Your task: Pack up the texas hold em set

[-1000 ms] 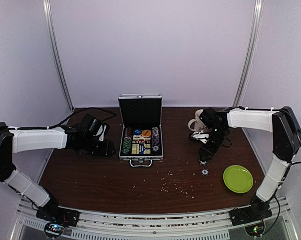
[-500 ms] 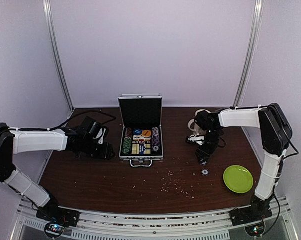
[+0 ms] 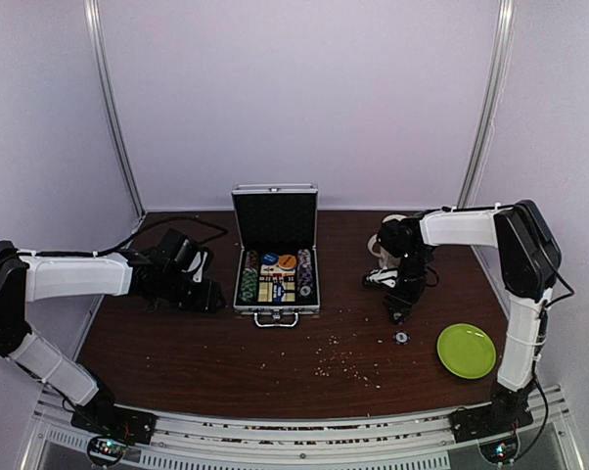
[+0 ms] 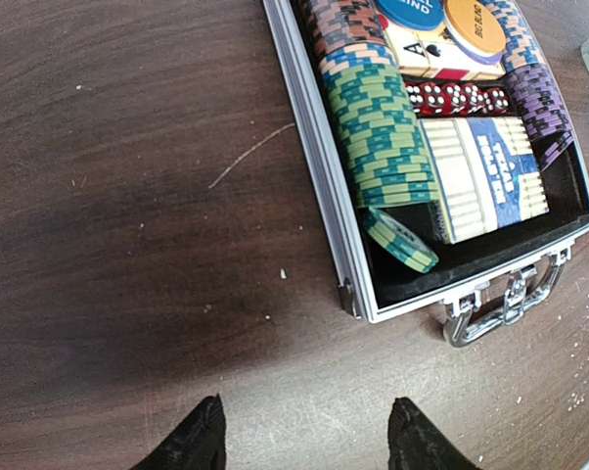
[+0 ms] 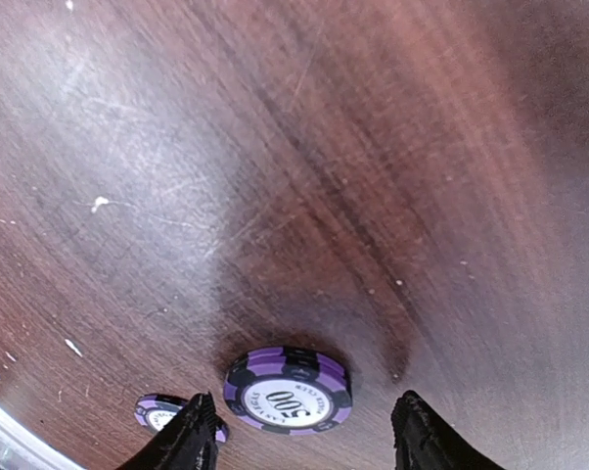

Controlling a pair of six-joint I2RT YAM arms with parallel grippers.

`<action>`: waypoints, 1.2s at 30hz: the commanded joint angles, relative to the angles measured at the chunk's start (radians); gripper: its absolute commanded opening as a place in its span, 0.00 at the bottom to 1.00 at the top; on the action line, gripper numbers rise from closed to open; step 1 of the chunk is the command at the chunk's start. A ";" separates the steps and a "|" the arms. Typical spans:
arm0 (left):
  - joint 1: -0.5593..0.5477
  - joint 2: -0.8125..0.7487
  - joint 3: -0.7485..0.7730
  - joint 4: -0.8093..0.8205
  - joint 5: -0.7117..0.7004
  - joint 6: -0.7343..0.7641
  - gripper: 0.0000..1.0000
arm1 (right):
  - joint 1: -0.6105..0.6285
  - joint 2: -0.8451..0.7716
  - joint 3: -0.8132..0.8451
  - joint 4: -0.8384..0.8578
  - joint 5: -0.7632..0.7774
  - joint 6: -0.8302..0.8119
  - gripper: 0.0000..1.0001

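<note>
The silver case (image 3: 275, 217) stands open at the table's middle, with chips, red dice (image 4: 456, 96), a blue-cream card deck (image 4: 490, 176) and blue and orange discs inside. In the left wrist view its rim (image 4: 319, 157) runs along the upper right, and one green chip (image 4: 400, 238) lies tilted inside. My left gripper (image 4: 304, 446) is open and empty on the table left of the case (image 3: 211, 294). My right gripper (image 5: 309, 441) is open, low over a small purple chip stack (image 5: 288, 389) that lies between its fingers. Another purple chip (image 5: 167, 413) lies beside it (image 3: 401, 337).
A cream mug (image 3: 386, 235) stands behind the right gripper. A lime green plate (image 3: 466, 351) lies at the front right. Small pale crumbs are scattered over the dark wooden table (image 3: 343, 357) in front of the case.
My right arm's wrist and forearm have swung a little left and back while its gripper stays down by the purple chips. The left arm has not moved.
</note>
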State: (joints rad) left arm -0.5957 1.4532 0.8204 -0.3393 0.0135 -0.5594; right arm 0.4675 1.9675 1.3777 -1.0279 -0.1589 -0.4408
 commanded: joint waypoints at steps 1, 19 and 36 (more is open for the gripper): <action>-0.002 -0.016 0.005 0.023 -0.013 0.010 0.59 | 0.027 0.034 0.046 -0.086 -0.004 -0.014 0.61; 0.000 -0.016 -0.015 0.031 -0.030 0.025 0.59 | 0.203 0.013 -0.026 0.007 -0.010 0.024 0.51; -0.002 -0.014 -0.004 0.025 -0.024 0.016 0.59 | 0.196 -0.089 -0.175 0.134 0.039 0.036 0.38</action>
State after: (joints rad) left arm -0.5957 1.4528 0.8150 -0.3382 -0.0048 -0.5484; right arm 0.6701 1.8881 1.2324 -0.9058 -0.1337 -0.4129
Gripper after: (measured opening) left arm 0.586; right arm 0.401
